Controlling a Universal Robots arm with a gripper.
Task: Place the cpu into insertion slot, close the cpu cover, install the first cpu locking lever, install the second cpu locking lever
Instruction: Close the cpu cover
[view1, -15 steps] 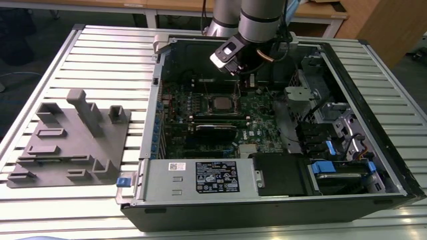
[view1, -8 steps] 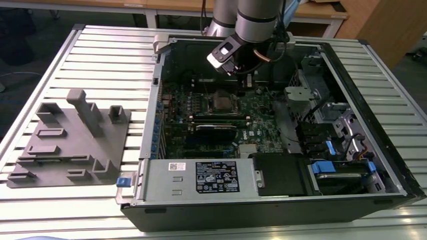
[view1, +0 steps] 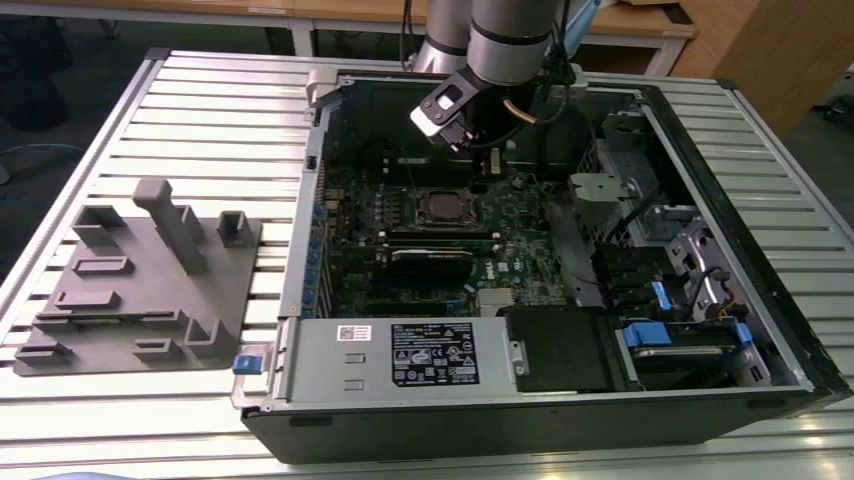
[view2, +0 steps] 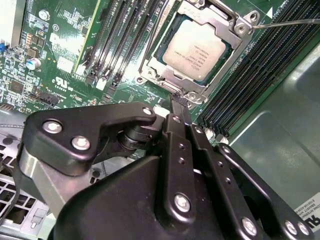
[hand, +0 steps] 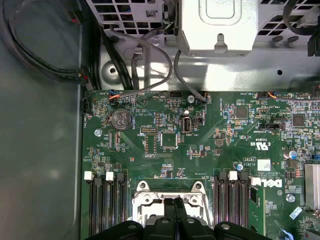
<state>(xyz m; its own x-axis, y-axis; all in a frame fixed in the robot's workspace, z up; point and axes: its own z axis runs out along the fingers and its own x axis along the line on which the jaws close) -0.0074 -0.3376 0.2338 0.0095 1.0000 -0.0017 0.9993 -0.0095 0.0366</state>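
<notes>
- The open computer case (view1: 287, 250) walls me in on every side.
- The motherboard (hand: 165, 160) lies flat beneath me.
- The cpu cover (view2: 167, 86) lies down over the cpu (view2: 196, 47), which sits in the insertion slot (view1: 416, 212), just ahead of my fingertips.
- A thin locking lever (view2: 287, 22) runs off the cover's far corner.
- My gripper (view2: 177, 101) is pinched narrow and empty.

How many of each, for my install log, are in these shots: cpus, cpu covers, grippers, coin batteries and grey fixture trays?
cpu: 1
cpu cover: 1
gripper: 1
coin battery: 1
grey fixture tray: 1
Total: 5
</notes>
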